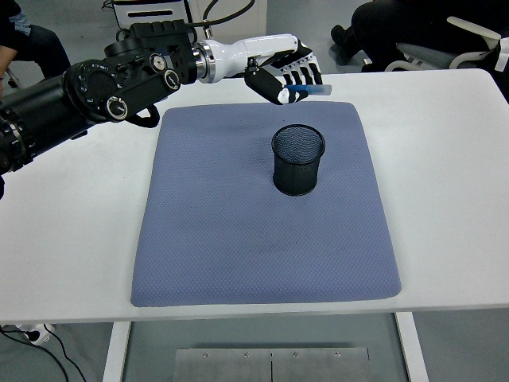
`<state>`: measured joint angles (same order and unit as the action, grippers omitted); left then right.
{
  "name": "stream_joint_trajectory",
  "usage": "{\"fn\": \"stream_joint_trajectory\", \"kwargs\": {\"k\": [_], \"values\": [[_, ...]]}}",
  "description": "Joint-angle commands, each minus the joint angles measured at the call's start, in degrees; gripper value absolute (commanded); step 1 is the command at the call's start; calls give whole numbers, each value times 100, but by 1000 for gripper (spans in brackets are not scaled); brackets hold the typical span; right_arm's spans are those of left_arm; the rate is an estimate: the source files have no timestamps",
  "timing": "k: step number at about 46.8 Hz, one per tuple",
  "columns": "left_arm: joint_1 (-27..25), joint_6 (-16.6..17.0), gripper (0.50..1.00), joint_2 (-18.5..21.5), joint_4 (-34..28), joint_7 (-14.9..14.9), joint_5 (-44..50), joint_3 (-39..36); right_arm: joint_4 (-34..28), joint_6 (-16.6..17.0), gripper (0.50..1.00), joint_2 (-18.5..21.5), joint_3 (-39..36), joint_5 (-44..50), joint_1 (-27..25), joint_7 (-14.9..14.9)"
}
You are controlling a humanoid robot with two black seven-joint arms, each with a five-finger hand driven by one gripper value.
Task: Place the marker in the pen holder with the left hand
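Note:
My left hand reaches in from the left and hovers over the far edge of the mat. Its fingers are curled around a blue marker, which lies roughly level and pokes out to the right of the hand. A black mesh pen holder stands upright on the mat, a little to the front of the hand and below it. The holder looks empty. The right arm is out of view.
A blue-grey mat covers the middle of the white table. A person's legs and a chair show beyond the table's far right edge. Another person's sleeve shows at the far left.

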<state>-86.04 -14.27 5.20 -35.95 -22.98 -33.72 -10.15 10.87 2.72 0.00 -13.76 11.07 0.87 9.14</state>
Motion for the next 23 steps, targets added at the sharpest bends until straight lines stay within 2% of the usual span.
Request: {"fn": "stream_joint_trajectory", "kwargs": {"k": [1, 10, 14, 23], "values": [[8, -6, 500, -133, 0, 30, 347, 4, 3, 0, 1000, 0, -4, 0, 0, 0], [17, 3, 500, -370, -52, 101, 989, 4, 3, 0, 1000, 0, -4, 0, 0, 0], [43, 3, 500, -370, -183, 267, 1296, -5, 3, 0, 1000, 0, -4, 0, 0, 0], [193, -6, 500, -370, -474, 347, 1570, -14, 3, 0, 1000, 0, -4, 0, 0, 0]]}}
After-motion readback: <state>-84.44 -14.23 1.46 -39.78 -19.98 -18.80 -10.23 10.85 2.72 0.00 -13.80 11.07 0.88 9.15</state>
